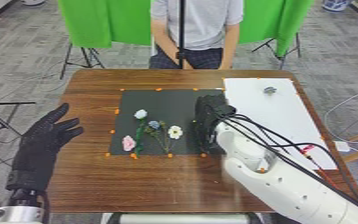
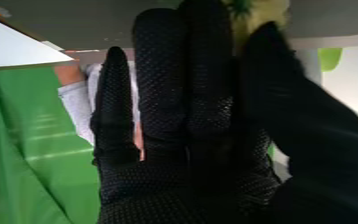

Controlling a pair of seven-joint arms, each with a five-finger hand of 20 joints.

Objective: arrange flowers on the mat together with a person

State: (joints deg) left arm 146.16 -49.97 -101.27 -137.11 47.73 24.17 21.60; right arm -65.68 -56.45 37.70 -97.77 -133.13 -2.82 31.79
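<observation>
My right hand (image 1: 208,117) is above the right part of the black mat (image 1: 184,97), its fingers long and nearly straight. In the wrist view a yellowish flower (image 2: 261,17) appears between fingertips and thumb tip – whether I grip it, I cannot tell. My left hand (image 1: 44,137), open and empty, is left of the mat. On the mat: a white flower (image 1: 141,114), a bluish flower (image 1: 154,124), a yellow-centred white flower (image 1: 175,132) and a pink flower (image 1: 128,143). A grey-blue flower (image 1: 270,90) lies on the white sheet (image 1: 251,97).
</observation>
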